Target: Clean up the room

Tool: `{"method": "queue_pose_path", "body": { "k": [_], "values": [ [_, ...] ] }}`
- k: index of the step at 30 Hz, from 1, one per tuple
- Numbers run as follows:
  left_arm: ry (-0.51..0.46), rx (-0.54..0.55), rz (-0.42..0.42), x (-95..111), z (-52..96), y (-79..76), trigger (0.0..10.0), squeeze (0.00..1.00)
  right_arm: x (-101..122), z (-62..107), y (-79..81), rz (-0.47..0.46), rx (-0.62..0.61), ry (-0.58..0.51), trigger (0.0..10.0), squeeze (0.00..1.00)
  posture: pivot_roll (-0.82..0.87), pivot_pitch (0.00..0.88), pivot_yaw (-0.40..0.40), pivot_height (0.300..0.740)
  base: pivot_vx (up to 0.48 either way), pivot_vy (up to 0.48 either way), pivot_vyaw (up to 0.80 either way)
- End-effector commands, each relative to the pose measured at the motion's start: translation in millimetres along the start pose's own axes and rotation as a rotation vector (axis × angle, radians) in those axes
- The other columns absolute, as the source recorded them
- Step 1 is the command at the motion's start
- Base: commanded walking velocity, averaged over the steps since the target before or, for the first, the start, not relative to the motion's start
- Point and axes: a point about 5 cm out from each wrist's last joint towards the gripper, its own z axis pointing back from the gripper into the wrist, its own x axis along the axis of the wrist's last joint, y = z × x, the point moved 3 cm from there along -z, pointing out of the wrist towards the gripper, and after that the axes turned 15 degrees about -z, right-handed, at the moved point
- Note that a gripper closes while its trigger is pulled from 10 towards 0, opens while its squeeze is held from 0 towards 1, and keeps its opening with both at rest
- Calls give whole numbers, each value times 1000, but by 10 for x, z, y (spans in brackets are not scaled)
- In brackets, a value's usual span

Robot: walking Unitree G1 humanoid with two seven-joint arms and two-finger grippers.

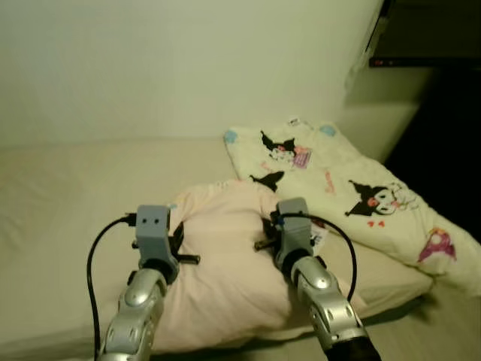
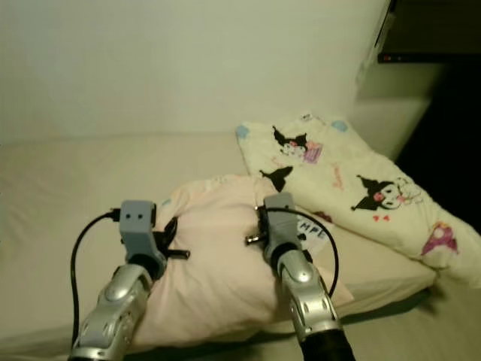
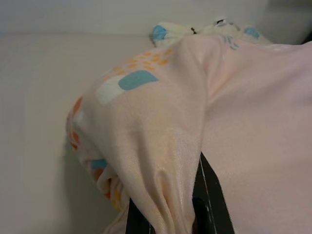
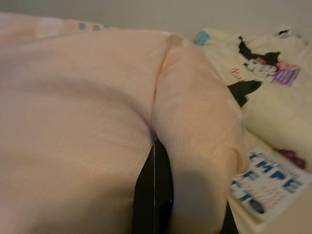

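Observation:
A pale pink pillow (image 1: 225,263) is held up by both my grippers in front of me, over the bed's front edge. My left gripper (image 1: 174,239) is shut on the pillow's left side, where a fold of pink cloth (image 3: 165,195) is pinched between its black fingers (image 3: 207,195). My right gripper (image 1: 272,226) is shut on the pillow's right side, its black fingers (image 4: 153,195) pressed into a crease of the cloth. A white book with blue letters (image 4: 268,187) lies on the bed beyond that gripper.
A cream blanket with black cartoon figures (image 1: 346,188) lies on the bed to the right, reaching the bed's corner. The cream mattress (image 1: 68,195) stretches to the left. A pale wall (image 1: 188,68) stands behind, and a dark gap (image 1: 443,150) at the right.

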Motion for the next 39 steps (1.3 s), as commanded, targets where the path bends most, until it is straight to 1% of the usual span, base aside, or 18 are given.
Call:
{"method": "queue_pose_path", "body": {
  "k": [1,24,27,30,39],
  "values": [
    [-37,34,0,77,-5,88,10000,0,70,9,-89,16,-40,-40,10000,0,-61,32,-54,740,0,480,0],
    [-48,27,-11,107,-17,123,10000,0,56,-14,-60,4,-40,-44,10000,0,-46,17,-46,740,0,480,0],
    [-52,30,-9,121,-17,122,10000,0,57,-15,-62,4,-40,-45,10000,0,-45,16,-45,740,0,296,0],
    [-88,45,-27,197,-11,132,10000,0,55,-19,-70,3,-41,-46,10000,0,-41,15,-43,740,0,-320,0],
    [-99,25,-34,228,-10,111,10000,0,42,-24,-42,-6,-40,-47,10000,0,-29,16,-37,740,0,-480,0]
  ]
}}
